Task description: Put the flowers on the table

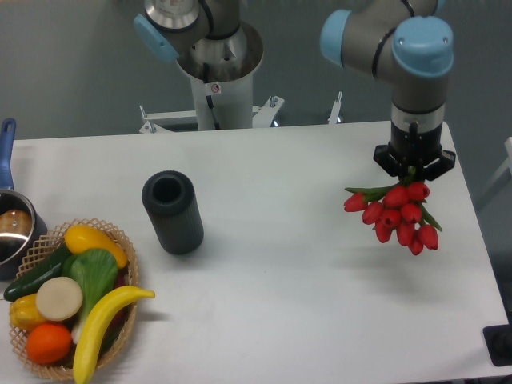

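Hanging from the end effector (414,170), flowers (398,214) near table's (304,264) right edge.

Open counter (288,272) spans the middle, between the upright dark cylinder (173,212) at left-centre and the red flowers (398,216) hanging from the claw (414,170) at right. The fruit basket (128,264) fills the front-left corner; a pot (12,228) sits just behind it at the left edge. The arm's base (216,72) stands behind the rear edge.

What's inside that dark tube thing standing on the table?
The dark tube looks empty: only a dark hollow shows through its open top. Its bottom is too shadowed to see. The flowers hang from the claw.
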